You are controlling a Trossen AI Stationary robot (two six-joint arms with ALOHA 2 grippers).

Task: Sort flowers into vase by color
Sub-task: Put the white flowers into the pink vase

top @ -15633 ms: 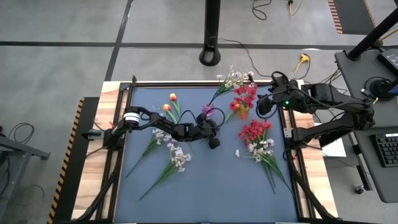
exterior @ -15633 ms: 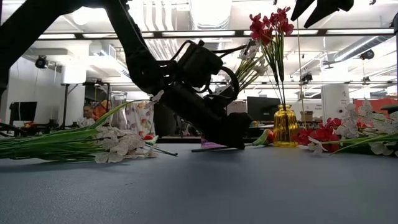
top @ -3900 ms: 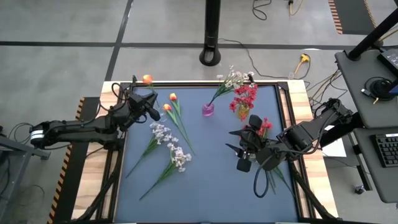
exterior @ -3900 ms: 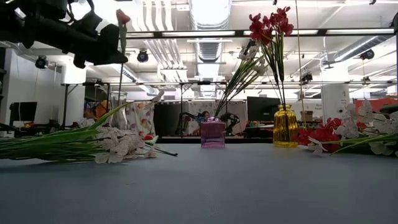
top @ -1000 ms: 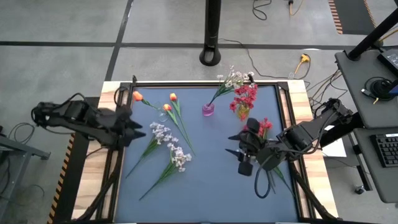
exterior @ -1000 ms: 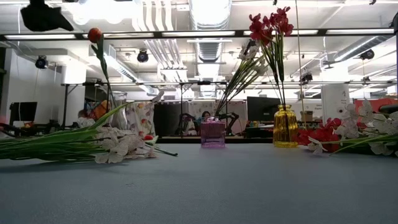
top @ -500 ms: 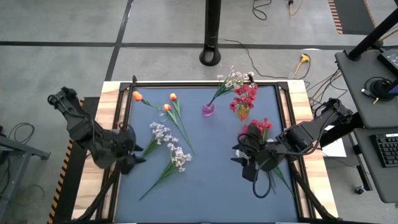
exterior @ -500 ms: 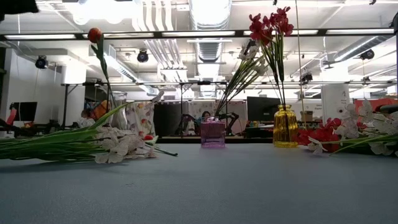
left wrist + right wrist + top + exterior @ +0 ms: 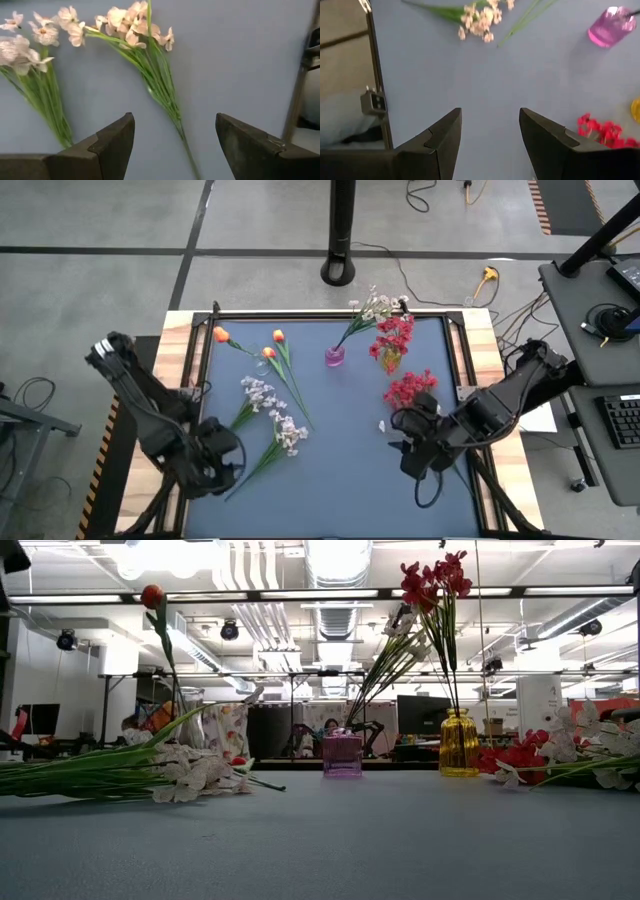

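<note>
From above, the pink vase [image 9: 335, 357] stands near the far edge of the blue mat [image 9: 340, 470] and holds a white spray [image 9: 372, 307]. Just right of it a yellow vase [image 9: 390, 361] holds red flowers [image 9: 395, 333]. Left of the pink vase lie two orange tulips [image 9: 277, 337] and, nearer, two white sprays [image 9: 288, 433]. A red bunch [image 9: 410, 388] lies right of the pink vase. The left gripper [image 9: 222, 463] hangs over the mat's near left corner, the right gripper [image 9: 410, 455] just beside the red bunch.

At table height, the pink vase [image 9: 342, 755] stands mid-table, the yellow vase [image 9: 459, 743] to its right.

The left wrist view shows fingers [image 9: 114, 141] spread, empty, above a white spray [image 9: 150, 55].

The right wrist view shows fingers [image 9: 445, 135] apart, nothing between, the pink vase [image 9: 609, 27] well beyond.
</note>
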